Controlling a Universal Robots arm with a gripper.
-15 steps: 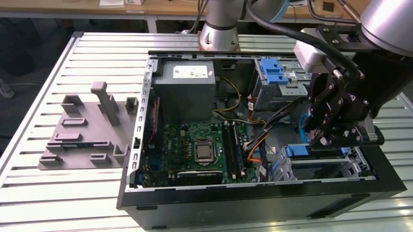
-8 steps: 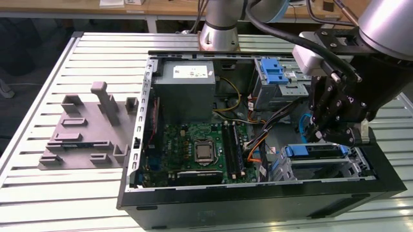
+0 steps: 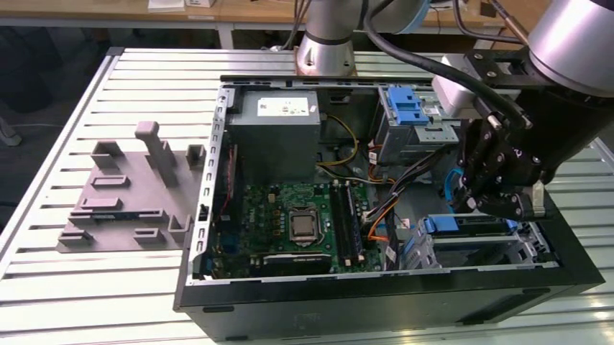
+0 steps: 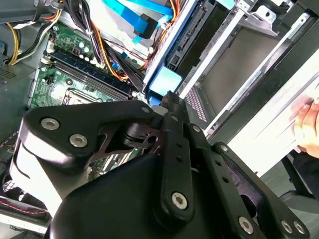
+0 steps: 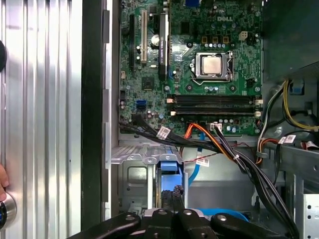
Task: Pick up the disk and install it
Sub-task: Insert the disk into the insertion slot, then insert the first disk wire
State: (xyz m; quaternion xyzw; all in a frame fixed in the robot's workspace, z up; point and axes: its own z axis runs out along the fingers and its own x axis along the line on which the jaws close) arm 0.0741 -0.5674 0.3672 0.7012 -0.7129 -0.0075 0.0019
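The disk [image 3: 465, 224], grey with blue carrier rails, stands on edge in the metal drive cage [image 3: 479, 255] at the case's front corner on the exterior view's right. My gripper [image 3: 494, 208] hangs straight over it with the fingers drawn together. In both wrist views the fingertips [image 4: 169, 97] meet the light-blue end of the disk [image 4: 164, 79]. Blue plastic of the disk [image 5: 169, 167] shows on either side of my gripper [image 5: 173, 191]. Whether a thin tab is pinched between the tips is hidden.
The open computer case holds a green motherboard [image 3: 292, 223], a grey power-supply box [image 3: 278, 136] and a blue-latched cage [image 3: 413, 108]. Cable bundles [image 5: 224, 149] run beside the disk bay. A grey fixture [image 3: 129, 194] lies on the slatted table. A person's hand [image 4: 306, 119] rests outside the case.
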